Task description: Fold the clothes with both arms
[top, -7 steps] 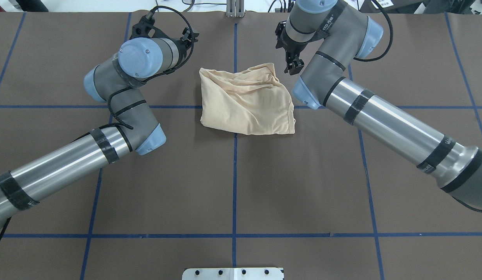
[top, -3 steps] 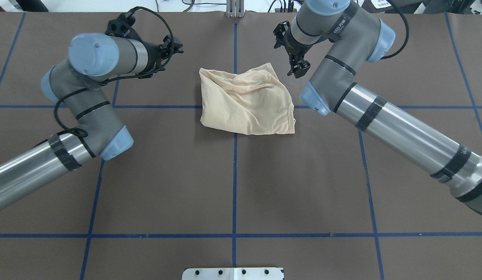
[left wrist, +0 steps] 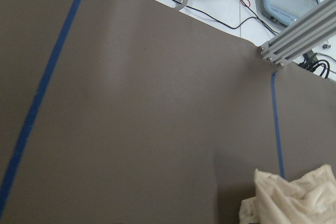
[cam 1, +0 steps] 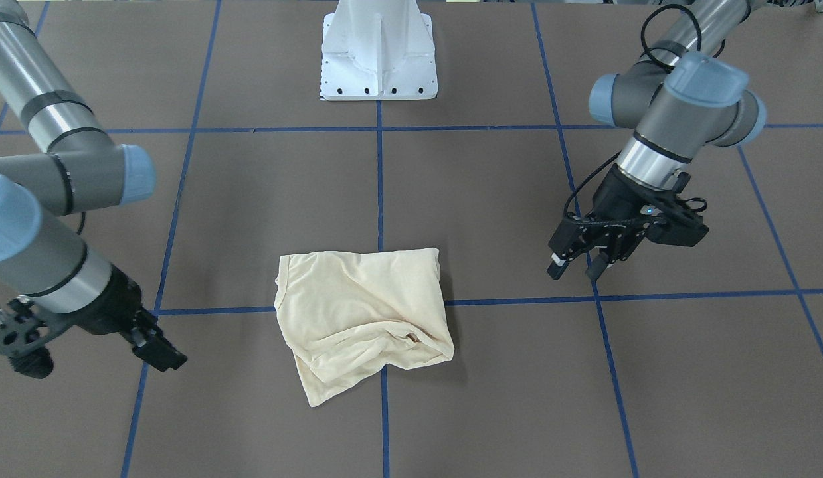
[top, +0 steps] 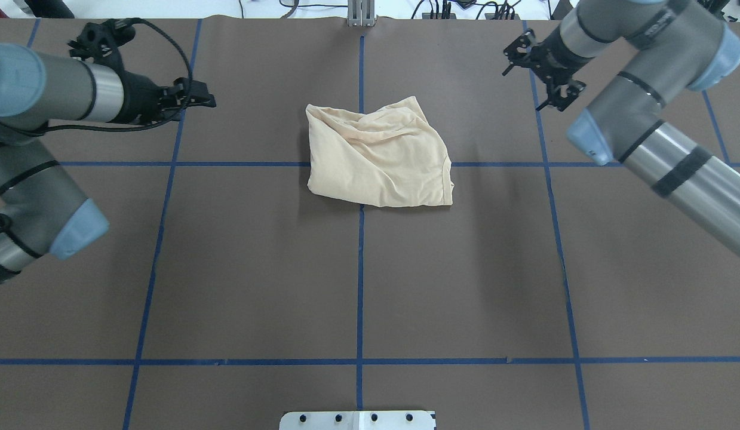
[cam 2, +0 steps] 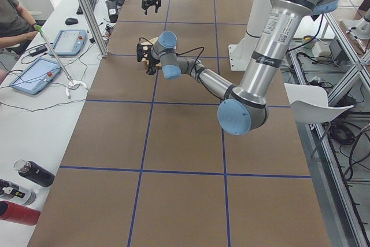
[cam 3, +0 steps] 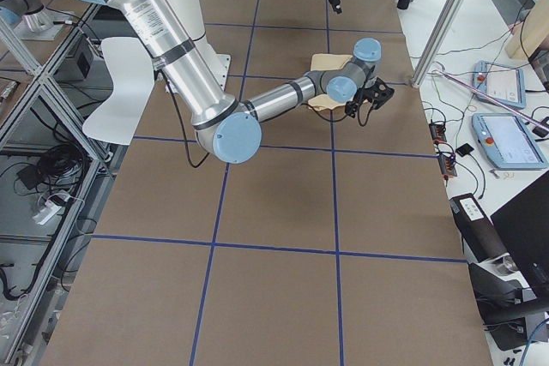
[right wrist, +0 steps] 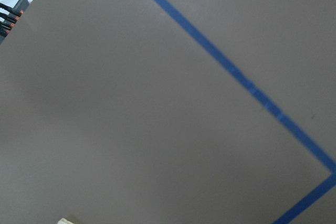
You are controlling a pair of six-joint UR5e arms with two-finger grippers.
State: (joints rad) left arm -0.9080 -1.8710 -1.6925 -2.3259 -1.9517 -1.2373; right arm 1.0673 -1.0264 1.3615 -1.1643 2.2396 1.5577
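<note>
The cream-yellow T-shirt (top: 378, 155) lies folded in a rumpled bundle at the table's middle, also in the front view (cam 1: 361, 312) and at the bottom of the left wrist view (left wrist: 294, 198). Its print is hidden. My left gripper (top: 197, 99) hovers far left of the shirt; in the front view (cam 1: 577, 265) its fingers stand apart and hold nothing. My right gripper (top: 559, 98) hovers far right of the shirt, also seen in the front view (cam 1: 164, 355); it looks open and empty. Neither touches the shirt.
The white pedestal base (cam 1: 378, 60) stands at the robot's side of the table. Blue tape lines (top: 360, 286) cross the brown mat. An aluminium post (top: 361, 15) stands at the far edge. Tablets (cam 2: 34, 73) and bottles (cam 2: 34, 173) sit on the operators' side table.
Both arms have swung outward from the shirt, the left one further left and the right one further right. The shirt has not moved.
</note>
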